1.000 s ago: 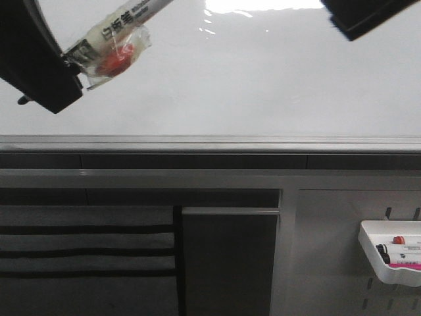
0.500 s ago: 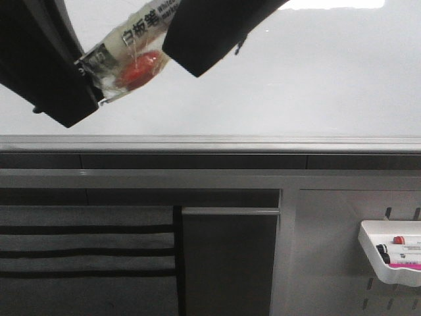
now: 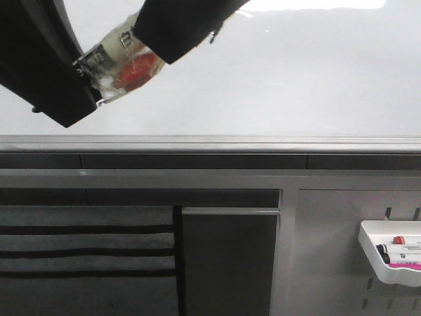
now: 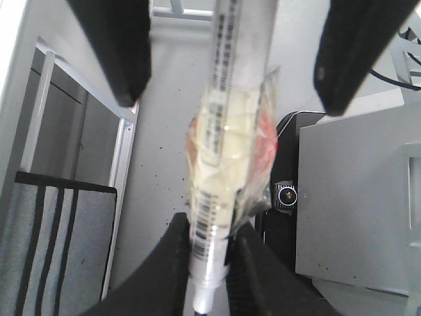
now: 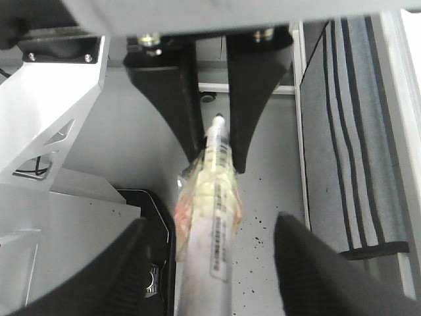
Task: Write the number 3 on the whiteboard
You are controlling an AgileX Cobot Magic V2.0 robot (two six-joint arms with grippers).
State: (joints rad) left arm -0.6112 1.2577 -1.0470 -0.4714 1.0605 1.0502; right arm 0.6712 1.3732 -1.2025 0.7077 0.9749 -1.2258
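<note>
The whiteboard (image 3: 296, 79) fills the upper half of the front view; the number 3 is out of view. My left gripper (image 3: 82, 72) is at the upper left, shut on the lower end of a white marker (image 3: 108, 49) wrapped in clear tape with a red patch. The wrist views show the same grip (image 4: 209, 243) on the marker (image 4: 227, 131). My right gripper (image 3: 154, 39) reaches in from the top and is open. Its fingers (image 5: 125, 263) stand on either side of the marker's (image 5: 207, 224) free end without touching it.
A grey metal rail (image 3: 210, 141) runs under the board. Below are striped grey fabric (image 3: 85, 250) and a dark panel (image 3: 230, 263). At the lower right a pegboard panel (image 3: 329, 263) carries a white tray (image 3: 366, 240) with spare markers.
My right gripper has swept in from the upper right to the left and now straddles the marker's free end. The left gripper shifted slightly right with the marker, then held still.
</note>
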